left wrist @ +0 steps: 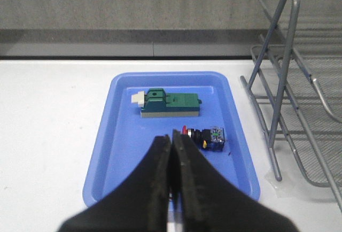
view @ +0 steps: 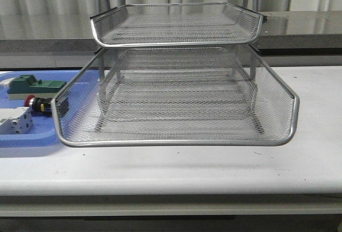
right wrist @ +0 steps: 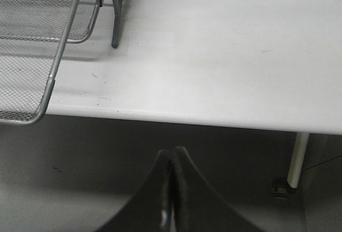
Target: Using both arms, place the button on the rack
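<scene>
I see a white table (view: 299, 168) spanning the lower half of the front view, its front edge rounded. Two items rest directly on it. A silver wire-mesh rack (view: 176, 120) occupies the centre of the frame, its thin legs standing on the surface. A blue plastic tray (view: 32, 138) sits at the left edge of the frame, just beside the rack. In the right wrist view, I see a pale table leg (right wrist: 297, 160) at the lower right.
</scene>
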Tool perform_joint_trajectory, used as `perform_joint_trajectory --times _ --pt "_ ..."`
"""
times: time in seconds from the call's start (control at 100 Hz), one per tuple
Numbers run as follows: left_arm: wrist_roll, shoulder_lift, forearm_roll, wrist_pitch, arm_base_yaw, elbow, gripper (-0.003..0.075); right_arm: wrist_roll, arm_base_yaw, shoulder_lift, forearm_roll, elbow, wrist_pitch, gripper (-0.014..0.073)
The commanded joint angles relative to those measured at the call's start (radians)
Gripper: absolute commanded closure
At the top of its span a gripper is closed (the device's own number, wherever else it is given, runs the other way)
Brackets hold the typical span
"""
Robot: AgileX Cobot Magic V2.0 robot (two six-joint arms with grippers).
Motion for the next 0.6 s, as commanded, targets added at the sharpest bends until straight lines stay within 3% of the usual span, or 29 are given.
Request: perform_joint_trajectory --times 0.0,0.15,0.45,0.53,0.59 --pt "0.010 0.140 -0.009 0.012 0.003 -0.135 0.0741 -0.001 -0.001 0.003 -0.004 -0.035 -0.055 0.0662" --pt "0.054 0.369 -0.009 0.150 0.003 -0.319 0.0741 -0.001 -0.001 0.003 -0.004 -0.035 -0.055 0.0662" --pt "0.224 0.708 -0.029 0.285 0.003 -0.557 0.0729 -0.001 -0.001 0.003 -0.004 -0.035 -0.055 0.0662" --pt "0.268 0.762 -0.060 0.321 0.003 -0.586 0.0639 -0.001 -0.001 0.003 -0.004 -0.035 -0.055 0.0662" --pt "0.308 0.783 -0.082 0.337 0.001 -0.597 0.0495 -0.001 -0.001 0.003 -0.004 -0.035 -0.055 0.0662"
